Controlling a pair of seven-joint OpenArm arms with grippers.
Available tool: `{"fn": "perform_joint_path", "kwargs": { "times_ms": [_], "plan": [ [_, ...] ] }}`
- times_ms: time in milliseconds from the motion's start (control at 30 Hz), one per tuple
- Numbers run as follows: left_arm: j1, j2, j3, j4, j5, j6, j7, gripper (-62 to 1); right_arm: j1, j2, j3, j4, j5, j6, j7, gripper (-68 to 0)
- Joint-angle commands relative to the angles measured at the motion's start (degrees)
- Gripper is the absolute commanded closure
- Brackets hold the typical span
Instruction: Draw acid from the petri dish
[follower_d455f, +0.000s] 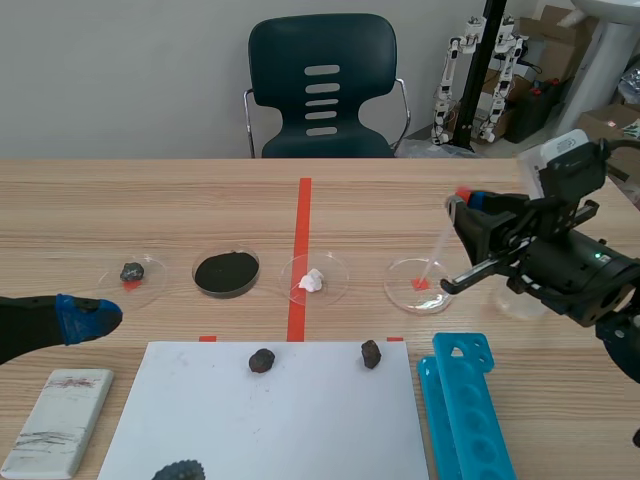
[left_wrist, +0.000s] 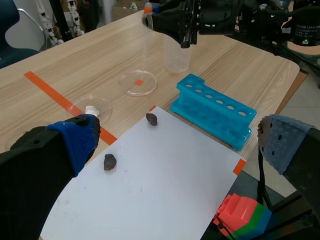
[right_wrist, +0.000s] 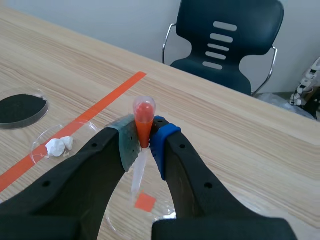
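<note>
A clear pipette (right_wrist: 143, 120) with an orange-red bulb stands tilted between the pads of my right gripper (right_wrist: 144, 139), which is shut on the bulb. Its thin stem (follower_d455f: 440, 245) slants down to a clear petri dish (follower_d455f: 418, 285) lying over a red square mark. The tip is just over or in the dish; I cannot tell if it touches. From the left wrist view, the dish (left_wrist: 137, 82) sits far ahead, with the right gripper (left_wrist: 185, 25) and pipette (left_wrist: 146, 20) above it. My left gripper (left_wrist: 180, 150) hangs open over the white sheet, high at the table's left (follower_d455f: 95, 315).
A clear beaker (follower_d455f: 520, 290) stands right of the dish. A blue tube rack (follower_d455f: 465, 400) lies at the front right. A white sheet (follower_d455f: 270, 420) carries two dark rocks (follower_d455f: 262, 360). Dishes of white lumps (follower_d455f: 314, 279), black powder (follower_d455f: 226, 272) and a dark stone (follower_d455f: 132, 272) line up leftward.
</note>
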Motion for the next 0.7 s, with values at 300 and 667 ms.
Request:
{"fn": "perform_joint_path", "kwargs": {
  "times_ms": [300, 667],
  "plan": [
    [-0.2, 0.2, 0.2, 0.8, -0.7, 0.1, -1.0, -62.3, -4.5, 4.8, 0.2, 15.0, 5.9, -0.3, -5.9, -6.6],
    [-0.2, 0.1, 0.2, 0.8, -0.7, 0.1, -1.0, -62.3, -12.4, 7.5, 3.9, 31.0, 10.7, -1.3, -15.7, -6.6]
  ]
}}
